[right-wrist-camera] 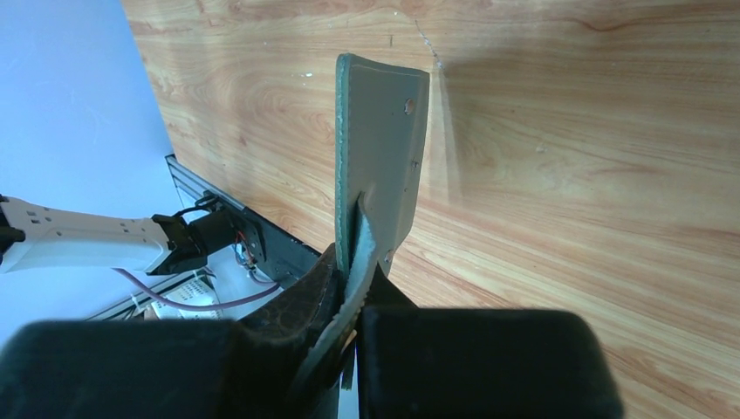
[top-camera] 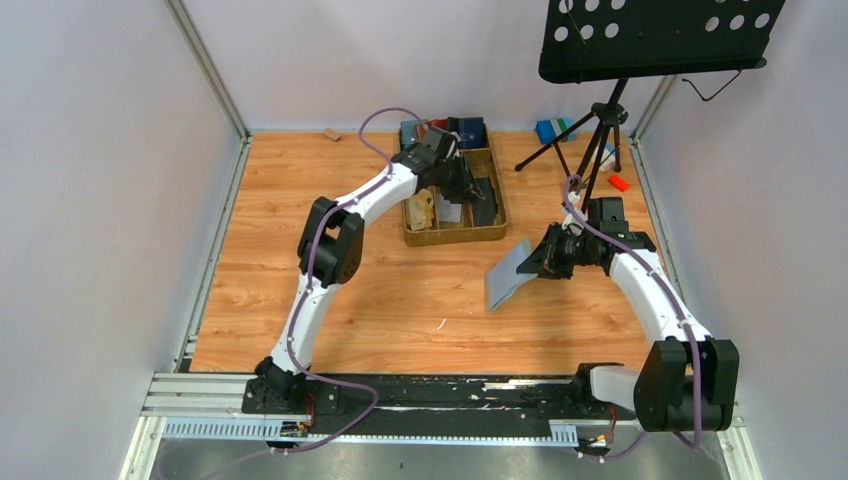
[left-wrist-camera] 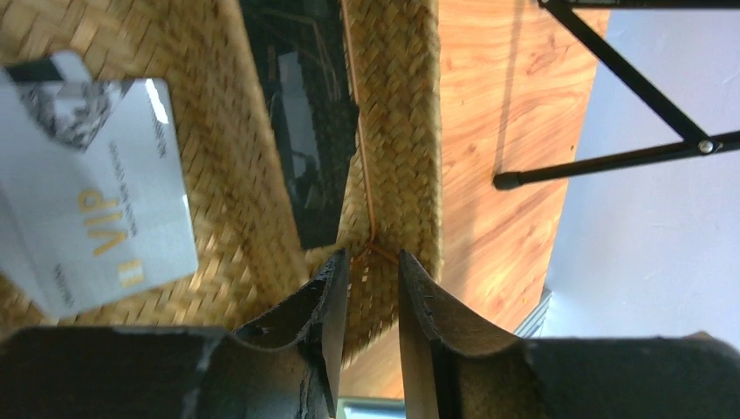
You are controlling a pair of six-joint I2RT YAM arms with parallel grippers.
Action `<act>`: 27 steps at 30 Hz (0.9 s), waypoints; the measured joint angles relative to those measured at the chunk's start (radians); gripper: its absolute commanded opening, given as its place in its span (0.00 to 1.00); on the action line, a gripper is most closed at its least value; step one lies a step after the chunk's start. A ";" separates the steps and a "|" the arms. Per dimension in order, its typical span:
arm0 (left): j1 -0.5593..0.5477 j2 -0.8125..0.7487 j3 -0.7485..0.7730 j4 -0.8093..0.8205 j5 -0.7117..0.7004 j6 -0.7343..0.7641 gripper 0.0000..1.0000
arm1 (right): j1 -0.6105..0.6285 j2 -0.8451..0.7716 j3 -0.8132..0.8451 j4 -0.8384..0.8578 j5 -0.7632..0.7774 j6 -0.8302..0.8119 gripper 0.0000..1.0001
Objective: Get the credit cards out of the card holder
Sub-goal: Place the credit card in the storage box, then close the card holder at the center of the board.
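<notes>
Between the jaws of my right claw (right-wrist-camera: pixel 356 278) sits the holder (right-wrist-camera: pixel 380 166), clenched by its near edge. It stands out ahead of the fingers, clear above the table (right-wrist-camera: pixel 567 175). It looks light and thin, a soft leather-like flap that I judge would bend if pushed. A pinch at the edge, as now, suits it and leaves the far end free for my other claw to work. Whether any card is inside it I cannot tell.

My left claw (left-wrist-camera: pixel 373 279) is released, its jaws a little apart with nothing between them, over a basket (left-wrist-camera: pixel 410 131). Just ahead of its tips a dark card (left-wrist-camera: pixel 305 122) leans along the basket's wall. I take it to be stiff, smooth and likely slippery, best gripped by an edge that stands off the weave. Off to that claw's left, in its wrist view, lies a pale VIP card (left-wrist-camera: pixel 96 192).

I count one holder in my right claw, one dark card, one VIP card and one basket.
</notes>
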 measured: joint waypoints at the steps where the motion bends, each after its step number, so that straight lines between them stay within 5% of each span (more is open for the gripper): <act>1: 0.001 -0.014 -0.016 -0.006 0.002 0.006 0.36 | 0.000 0.000 0.000 0.002 -0.006 0.002 0.00; 10: 0.008 -0.438 -0.430 0.006 0.113 0.048 0.56 | 0.005 -0.037 -0.020 0.128 -0.140 0.138 0.00; 12: 0.008 -0.568 -0.552 0.044 0.142 0.042 0.84 | 0.012 -0.048 -0.039 0.193 -0.176 0.203 0.00; 15: 0.008 -0.787 -0.776 0.156 0.180 -0.013 0.96 | 0.030 -0.056 -0.080 0.333 -0.241 0.348 0.00; 22: 0.003 -1.059 -1.221 0.522 0.206 -0.273 0.97 | 0.093 -0.075 -0.109 0.573 -0.316 0.616 0.00; 27: -0.008 -1.083 -1.331 0.596 0.200 -0.369 0.94 | 0.135 -0.111 -0.098 0.646 -0.328 0.705 0.00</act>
